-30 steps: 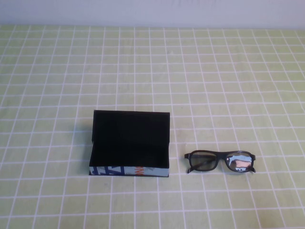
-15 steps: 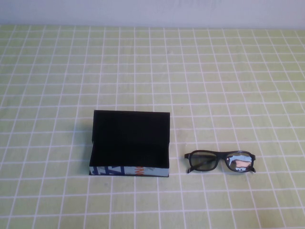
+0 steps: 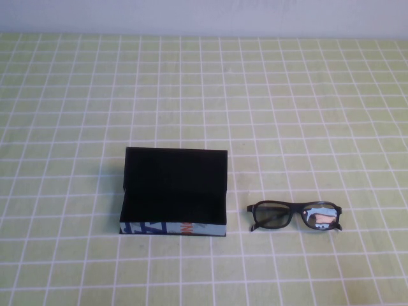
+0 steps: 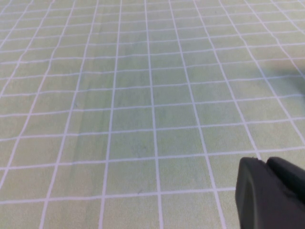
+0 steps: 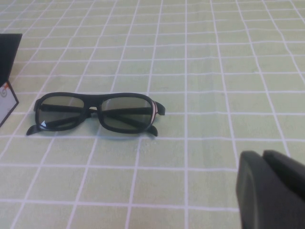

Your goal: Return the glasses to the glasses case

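Glasses lie beside glasses case; right gripper closed, empty; left gripper cropped, unclear.

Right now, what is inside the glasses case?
The glasses case stands open and only its black interior shows; its low front wall hides the nearest strip of the bottom. The glasses lie on the table beside it. Right gripper is shut, near the glasses; left gripper is parked.
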Controlling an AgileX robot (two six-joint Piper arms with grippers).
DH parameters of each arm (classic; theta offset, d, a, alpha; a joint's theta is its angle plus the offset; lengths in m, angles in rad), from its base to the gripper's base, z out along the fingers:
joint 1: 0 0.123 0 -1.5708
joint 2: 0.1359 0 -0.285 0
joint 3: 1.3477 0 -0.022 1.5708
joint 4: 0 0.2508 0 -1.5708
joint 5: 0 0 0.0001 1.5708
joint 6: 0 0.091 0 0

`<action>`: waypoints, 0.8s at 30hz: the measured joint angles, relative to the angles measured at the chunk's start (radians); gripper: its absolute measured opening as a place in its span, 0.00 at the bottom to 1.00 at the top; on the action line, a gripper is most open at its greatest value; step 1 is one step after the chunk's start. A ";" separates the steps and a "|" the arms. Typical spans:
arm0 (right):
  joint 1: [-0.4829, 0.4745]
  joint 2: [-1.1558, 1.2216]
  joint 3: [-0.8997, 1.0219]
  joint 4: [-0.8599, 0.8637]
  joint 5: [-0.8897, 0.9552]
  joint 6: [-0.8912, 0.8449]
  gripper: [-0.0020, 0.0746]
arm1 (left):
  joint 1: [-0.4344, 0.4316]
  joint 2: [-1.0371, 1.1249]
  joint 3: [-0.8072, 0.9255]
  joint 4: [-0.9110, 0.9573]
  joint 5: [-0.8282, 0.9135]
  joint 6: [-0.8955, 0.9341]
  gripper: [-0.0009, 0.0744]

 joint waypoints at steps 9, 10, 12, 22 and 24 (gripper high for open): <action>0.000 0.000 0.000 0.257 -0.012 0.000 0.01 | 0.000 0.000 0.000 0.000 0.000 0.000 0.01; 0.000 0.000 0.000 0.310 -0.022 0.000 0.01 | 0.000 0.000 0.000 0.000 0.000 0.000 0.01; 0.000 0.000 0.000 0.431 -0.055 0.000 0.01 | 0.000 0.000 0.000 0.000 0.000 0.000 0.01; 0.000 0.000 0.000 0.907 -0.214 0.000 0.01 | 0.000 0.000 0.000 0.000 0.000 0.000 0.01; 0.000 0.000 0.000 0.945 -0.208 0.000 0.01 | 0.000 0.000 0.000 0.000 0.000 0.000 0.01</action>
